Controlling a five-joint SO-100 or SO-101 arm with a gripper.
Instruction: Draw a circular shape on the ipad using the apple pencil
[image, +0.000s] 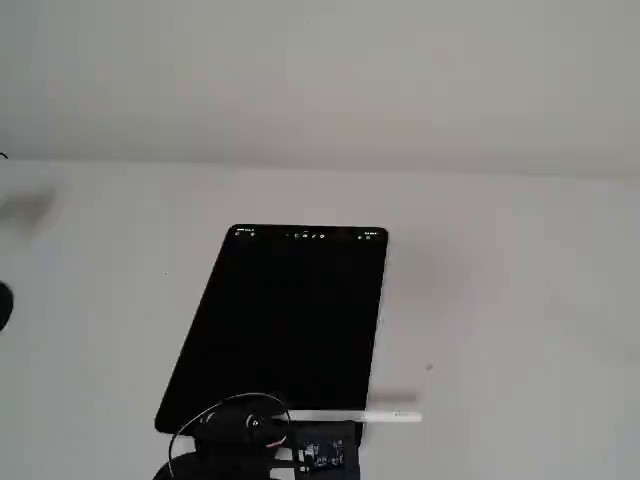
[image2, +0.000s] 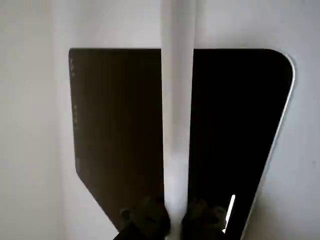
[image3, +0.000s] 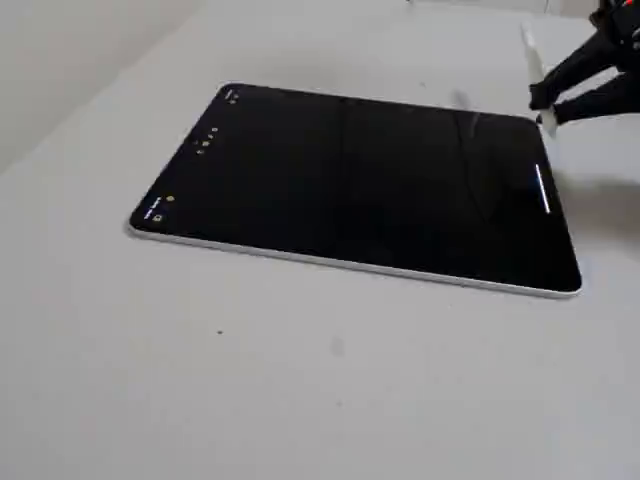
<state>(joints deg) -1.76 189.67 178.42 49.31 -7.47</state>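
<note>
The ipad (image: 285, 320) lies flat on the white table, its black screen (image3: 370, 180) showing a row of tiny icons along one short edge and a short white bar near the other. No circular shape shows on the screen. My gripper (image2: 177, 222) is shut on the apple pencil (image2: 177, 125), a slim white stick that crosses the wrist view from bottom to top above the ipad (image2: 120, 130). In a fixed view the apple pencil (image: 370, 416) sticks out rightward over the ipad's near short edge. In the other fixed view my gripper (image3: 550, 102) hovers at the ipad's far right corner. Whether the tip touches the glass cannot be told.
A black cable (image: 205, 425) loops beside the arm, and a small circuit board (image: 322, 456) sits on it at the bottom edge. A dark object (image: 3, 305) pokes in from the left edge. White tabletop (image3: 250, 370) surrounds the tablet on all sides.
</note>
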